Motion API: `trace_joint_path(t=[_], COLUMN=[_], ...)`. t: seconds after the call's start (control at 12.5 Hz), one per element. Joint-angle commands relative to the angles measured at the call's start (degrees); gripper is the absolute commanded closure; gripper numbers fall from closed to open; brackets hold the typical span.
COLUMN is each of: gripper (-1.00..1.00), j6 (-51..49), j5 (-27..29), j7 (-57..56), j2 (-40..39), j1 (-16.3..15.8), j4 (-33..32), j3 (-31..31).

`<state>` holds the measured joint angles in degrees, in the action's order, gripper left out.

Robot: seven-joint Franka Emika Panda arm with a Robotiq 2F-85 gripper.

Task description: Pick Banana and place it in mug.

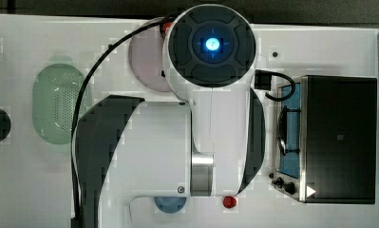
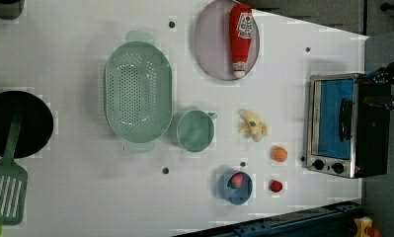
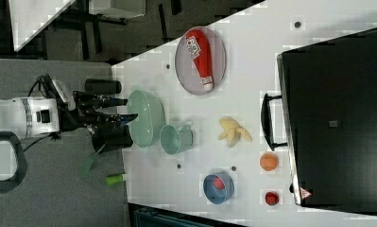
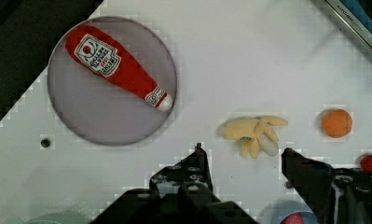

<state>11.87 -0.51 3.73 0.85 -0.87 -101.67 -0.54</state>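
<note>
The pale yellow banana (image 2: 252,125) lies on the white table between the mug and the toaster oven; it is part-peeled, as the right view (image 3: 232,130) and the wrist view (image 4: 254,133) show. The teal-green mug (image 2: 195,130) stands upright and empty right beside the basket's rim, handle toward the banana, and appears in the right view (image 3: 175,138) too. My gripper (image 4: 243,150) hangs open high above the table with nothing between its fingers; in the wrist view the banana sits just beyond the fingertips. The right view has the gripper (image 3: 122,109) well clear of the tabletop.
A pale green perforated basket (image 2: 137,91) sits beside the mug. A ketchup bottle (image 2: 240,37) lies on a grey plate (image 2: 212,49). An orange ball (image 2: 279,154), a blue bowl (image 2: 224,185) and a small red item (image 2: 276,186) are near the toaster oven (image 2: 340,126). A black pan (image 2: 19,123) and a spatula (image 2: 7,187) lie at the left view's left.
</note>
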Motion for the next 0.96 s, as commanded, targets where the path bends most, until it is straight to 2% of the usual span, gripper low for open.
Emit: trace_joint_path(t=[0.08,0.24,0.48,0.96], gripper=[-0.57,-0.99,-1.00,-1.00], j6=[-15.13,-15.11,-11.78,8.31], j5=[0.14,0.14,0.14,0.14], j7=[1.30,1.27,-0.78,-16.32], j2=[26.31,26.25,25.00,17.18], j1=[-0.71,-0.72,-0.72,-0.71], j4=[-13.68,-14.06,-17.15,-30.48], j3=[-3.68,-3.66,-3.67,-3.79])
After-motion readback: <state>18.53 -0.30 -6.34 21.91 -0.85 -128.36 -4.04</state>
